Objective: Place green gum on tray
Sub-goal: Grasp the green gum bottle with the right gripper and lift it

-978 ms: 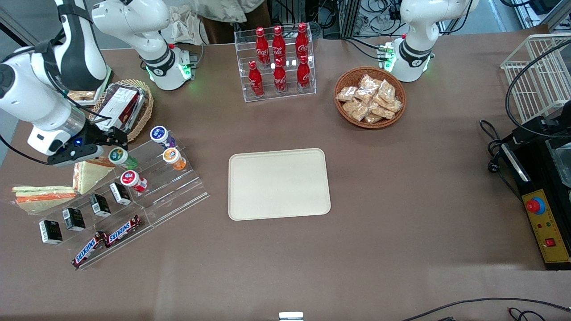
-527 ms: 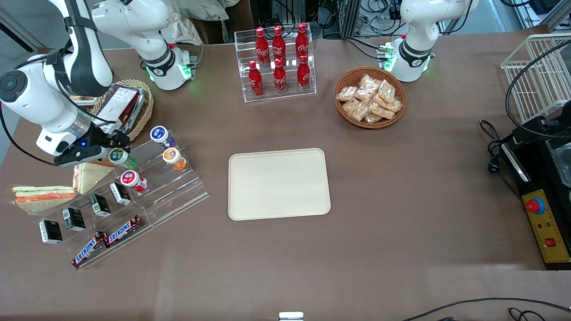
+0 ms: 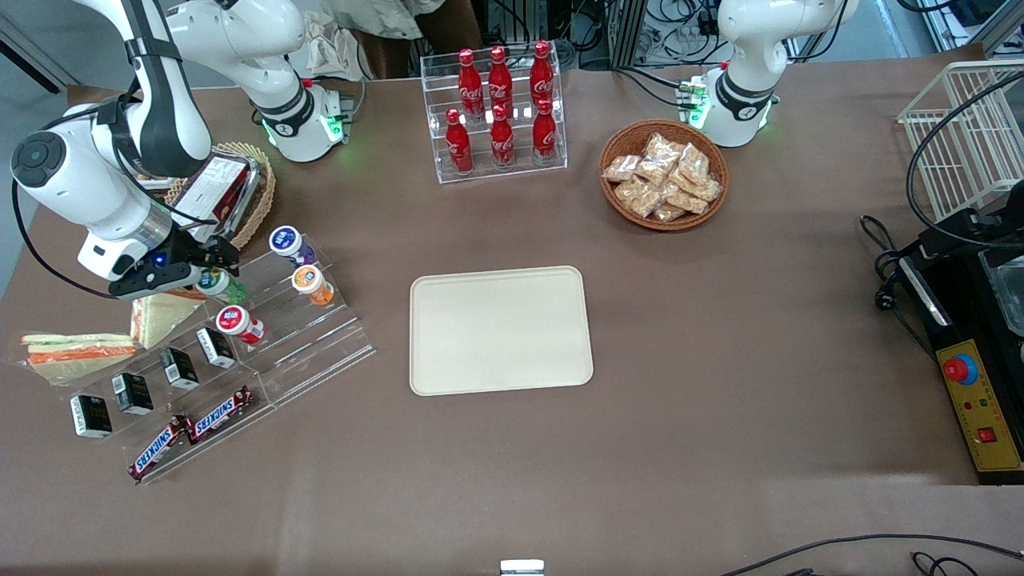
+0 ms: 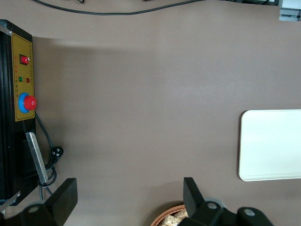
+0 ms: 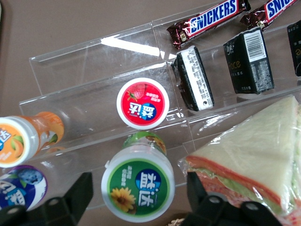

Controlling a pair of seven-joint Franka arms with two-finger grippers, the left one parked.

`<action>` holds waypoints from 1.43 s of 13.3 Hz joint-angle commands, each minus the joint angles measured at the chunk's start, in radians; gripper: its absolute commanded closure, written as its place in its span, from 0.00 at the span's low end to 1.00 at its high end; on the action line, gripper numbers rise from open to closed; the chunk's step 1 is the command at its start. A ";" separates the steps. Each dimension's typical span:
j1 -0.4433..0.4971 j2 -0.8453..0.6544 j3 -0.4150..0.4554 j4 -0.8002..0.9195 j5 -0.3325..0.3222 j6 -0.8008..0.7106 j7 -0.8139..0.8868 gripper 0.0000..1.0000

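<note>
The green gum [image 3: 216, 282] stands on the clear stepped rack [image 3: 320, 336], half hidden under my gripper [image 3: 210, 268]. In the right wrist view its white-rimmed green lid [image 5: 138, 181] sits between my two black fingers [image 5: 75, 195], which stand apart on either side without touching it. The gripper is open. The cream tray [image 3: 500, 330] lies flat in the middle of the table, toward the parked arm from the rack, and also shows in the left wrist view [image 4: 270, 143].
On the rack: red-lidded bottle [image 3: 237, 323], orange bottle [image 3: 312, 284], purple bottle [image 3: 290, 244], black boxes [image 3: 180, 368], Snickers bars [image 3: 192, 430]. Wrapped sandwiches [image 3: 76, 350] lie beside it, a wicker basket [image 3: 260, 196] farther back. Cola bottle rack [image 3: 500, 108] and snack basket [image 3: 664, 174] stand farther from the camera.
My gripper has moved a little toward the green gum and now covers part of its lid in the front view. Nothing else moved.
</note>
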 commanded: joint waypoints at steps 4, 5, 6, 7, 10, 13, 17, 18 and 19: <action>-0.007 -0.002 -0.001 0.003 -0.020 0.007 0.005 0.63; -0.007 -0.007 -0.001 0.018 -0.018 0.001 0.005 0.63; -0.007 -0.013 -0.001 0.054 -0.018 -0.040 0.005 0.63; -0.006 -0.013 -0.001 0.119 -0.014 -0.130 0.007 0.63; 0.005 -0.005 0.014 0.349 -0.009 -0.418 0.063 0.63; 0.080 0.002 0.057 0.512 -0.007 -0.585 0.224 0.76; 0.275 0.051 0.071 0.598 0.020 -0.642 0.598 0.75; 0.316 0.068 0.071 0.605 0.063 -0.639 0.696 0.75; 0.351 0.084 0.073 0.615 0.100 -0.629 0.793 0.75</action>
